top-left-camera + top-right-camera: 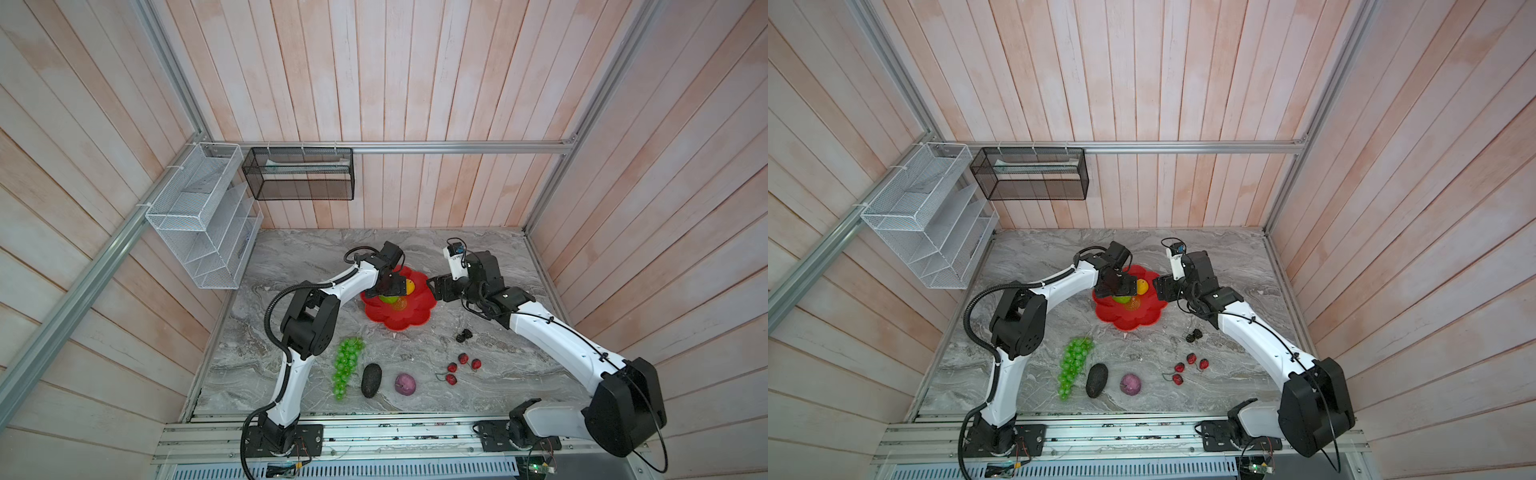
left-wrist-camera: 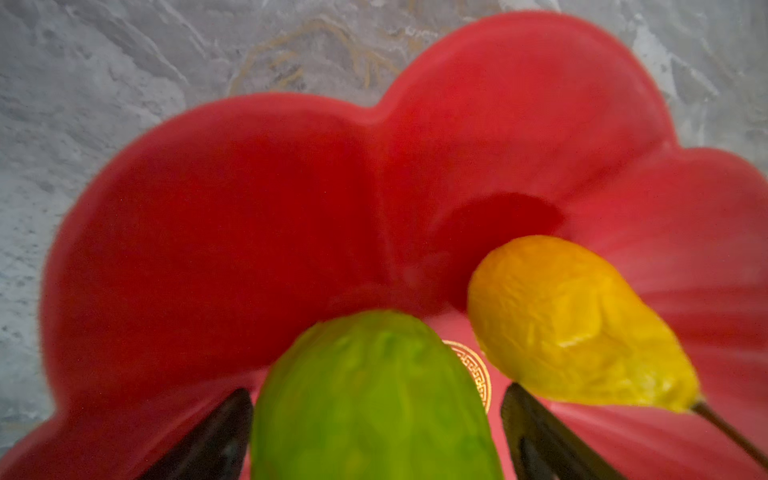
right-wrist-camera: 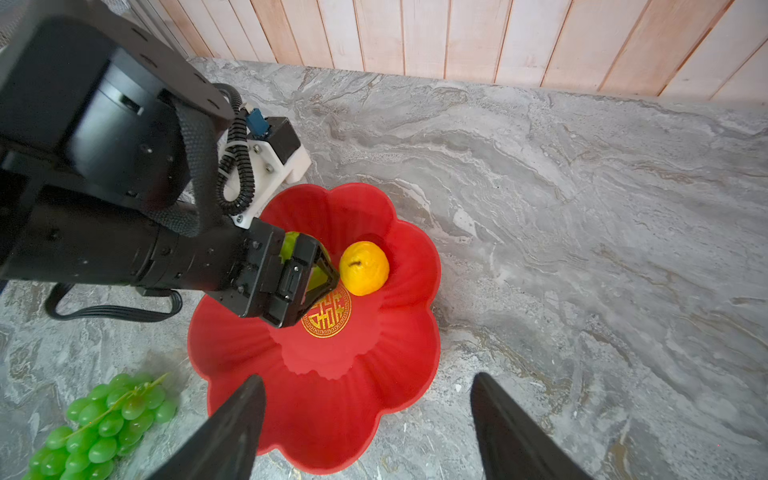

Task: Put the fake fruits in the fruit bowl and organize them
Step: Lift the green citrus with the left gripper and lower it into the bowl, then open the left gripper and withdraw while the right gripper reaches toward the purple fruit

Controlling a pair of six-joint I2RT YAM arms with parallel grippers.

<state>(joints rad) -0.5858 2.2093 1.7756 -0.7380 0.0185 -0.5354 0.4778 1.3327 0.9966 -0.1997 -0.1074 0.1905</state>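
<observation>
Right now, on my feed, the marble tabletop carries the red flower-shaped fruit bowl near its middle. The left gripper reaches down into the bowl. Its jaws are spread on either side of the bumpy lime-green ball, and I can see a gap on one side where the gold emblem shows through, so nothing is squeezed. The right gripper hovers at the bowl's rim with its fingers wide apart and nothing between them.

Toward the front of the table, well apart from the bowl, the green grape bunch lies leftmost. The dark oval avocado is just beside it, then the purple round fruit.

Inside the bowl, the small yellow fruit rests just beside the green ball. On the marble nearer the right arm, the small red berries lie scattered, with the tiny black berries between them and the bowl.
</observation>
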